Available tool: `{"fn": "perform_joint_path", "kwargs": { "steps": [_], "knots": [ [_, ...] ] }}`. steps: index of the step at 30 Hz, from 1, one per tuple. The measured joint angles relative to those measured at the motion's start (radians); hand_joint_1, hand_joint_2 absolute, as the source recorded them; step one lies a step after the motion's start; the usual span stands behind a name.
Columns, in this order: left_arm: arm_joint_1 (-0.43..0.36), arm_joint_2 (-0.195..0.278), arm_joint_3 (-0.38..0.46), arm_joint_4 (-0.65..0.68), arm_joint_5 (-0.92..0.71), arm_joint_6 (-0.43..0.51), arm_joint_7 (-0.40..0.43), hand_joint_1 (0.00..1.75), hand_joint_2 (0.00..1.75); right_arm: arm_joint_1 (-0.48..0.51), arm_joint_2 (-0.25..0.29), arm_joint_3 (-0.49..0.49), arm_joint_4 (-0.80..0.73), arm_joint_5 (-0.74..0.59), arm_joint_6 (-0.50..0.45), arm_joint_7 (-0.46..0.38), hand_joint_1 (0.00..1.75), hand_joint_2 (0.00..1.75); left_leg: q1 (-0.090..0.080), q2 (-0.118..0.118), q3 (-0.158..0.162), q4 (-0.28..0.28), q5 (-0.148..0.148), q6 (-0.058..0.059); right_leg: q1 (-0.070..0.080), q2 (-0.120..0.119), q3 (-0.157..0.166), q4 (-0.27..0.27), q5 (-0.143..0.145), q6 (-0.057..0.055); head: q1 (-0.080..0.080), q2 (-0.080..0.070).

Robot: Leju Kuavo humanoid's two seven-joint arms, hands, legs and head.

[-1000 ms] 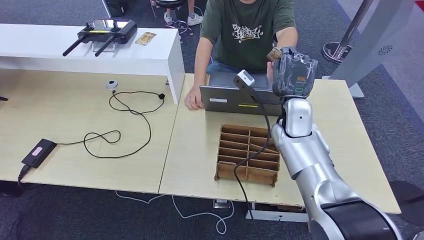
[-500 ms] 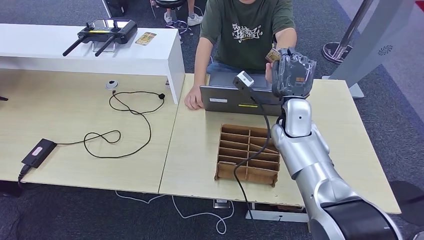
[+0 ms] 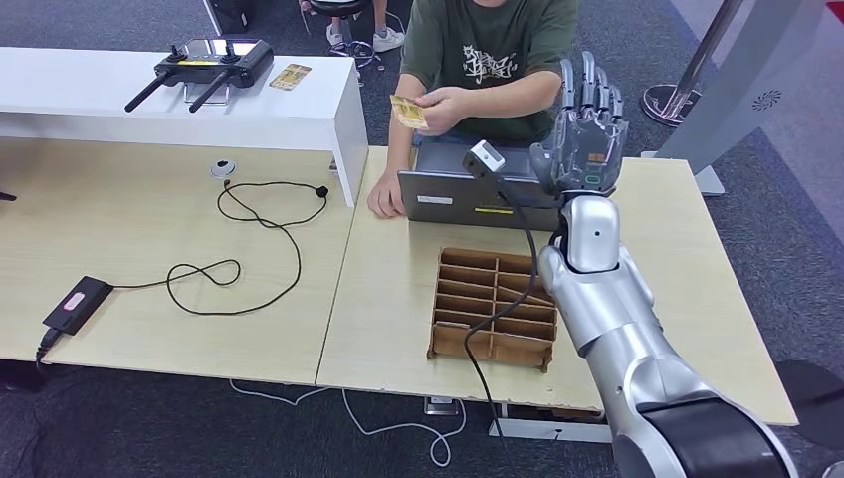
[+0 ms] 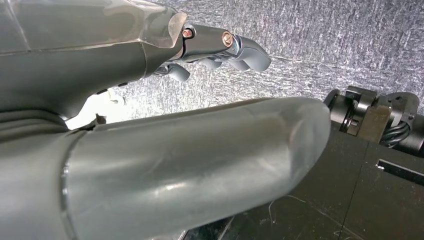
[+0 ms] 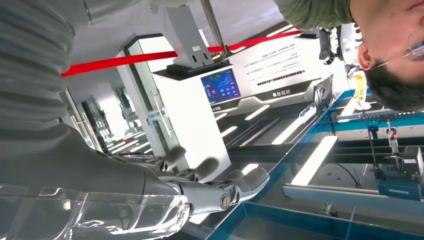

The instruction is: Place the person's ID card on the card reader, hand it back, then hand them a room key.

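Hovering above the laptop (image 3: 478,187) on the worktop (image 3: 637,249), the right hand (image 3: 587,124) spreads its fingers (image 3: 589,80) wide, empty.
Person's hand (image 3: 450,106) holds the card (image 3: 406,112), long axis tilted; print unreadable.

Floor: dark grey carpet (image 3: 149,418). Two pale wooden tabletop sections (image 3: 129,259) stand side by side. A raised white shelf (image 3: 90,85) sits along the far edge of the left section. Beyond the right end stands a light grey floor sign panel (image 3: 741,70) and a round metal stanchion base (image 3: 669,100).
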Motion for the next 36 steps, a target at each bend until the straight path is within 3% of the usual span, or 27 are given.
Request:
{"fn": "perform_joint_path", "kwargs": {
  "steps": [16,36],
  "knots": [
    [0.004,0.008,0.006,0.000,0.019,0.011,-0.001,0.00,0.00,0.022,0.009,-0.041,-0.009,-0.033,0.000,-0.070,0.00,1.75,0.000,0.000,0.000,0.000,0.000,0.000,0.000,0.000,0.000,0.000,0.000,0.000,0.000,0.000],
    [0.037,0.021,0.014,0.000,0.024,0.049,-0.005,0.00,0.00,0.298,-0.015,-0.096,-0.380,-0.086,0.014,-0.101,0.00,1.75,0.000,0.000,0.000,0.000,0.000,0.000,0.000,0.000,-0.001,-0.001,0.000,0.000,0.000,0.000]
  ]
}}
